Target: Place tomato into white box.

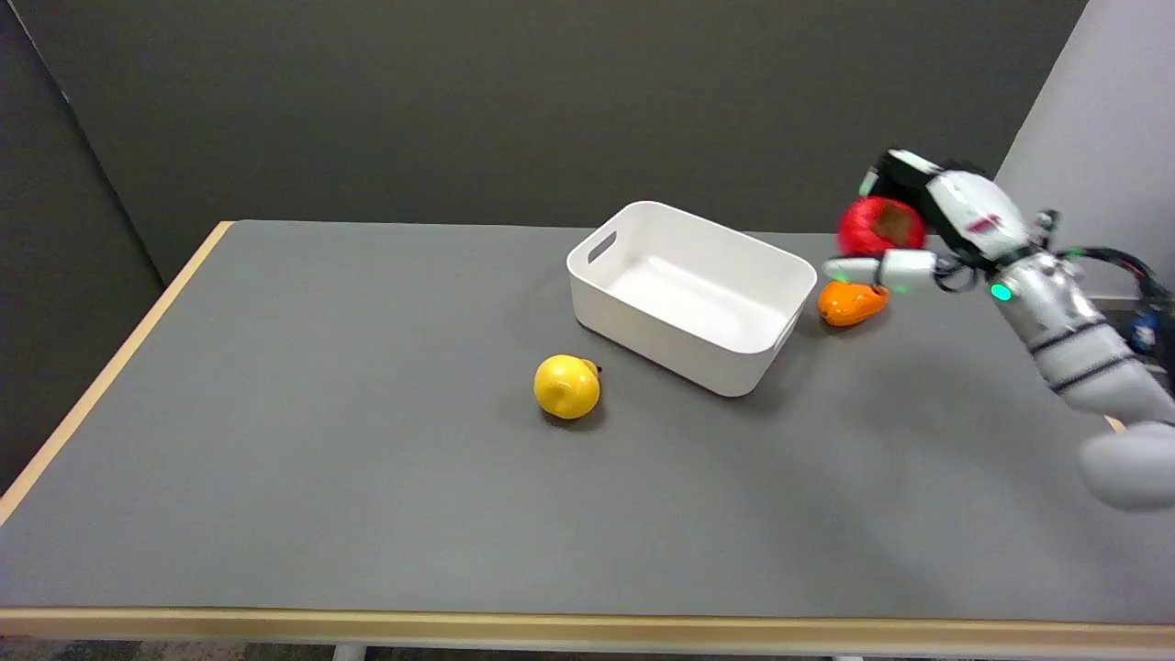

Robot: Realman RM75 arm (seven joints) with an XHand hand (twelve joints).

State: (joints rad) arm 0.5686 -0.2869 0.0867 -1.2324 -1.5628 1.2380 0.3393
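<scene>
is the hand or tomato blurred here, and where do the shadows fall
Head view: the red tomato and right hand gripping it look slightly soft, as does the near forearm; the white box and yellow fruit are sharp. Soft shadows sit just under the yellow fruit, the box and the orange fruit, suggesting diffuse overhead light; no strong glare on the grey table.

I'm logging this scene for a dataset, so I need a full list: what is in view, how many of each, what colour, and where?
white box: one, white, open, empty, on the table right of centre.
yellow fruit: one, yellow, on the table near the box's front left.
orange fruit: one, orange, on the table right of the box.
tomato: one, red, held in the air above the orange fruit.
table: one, grey top, wood-coloured edge.
right hand: one, black and white, grips the tomato.
</scene>
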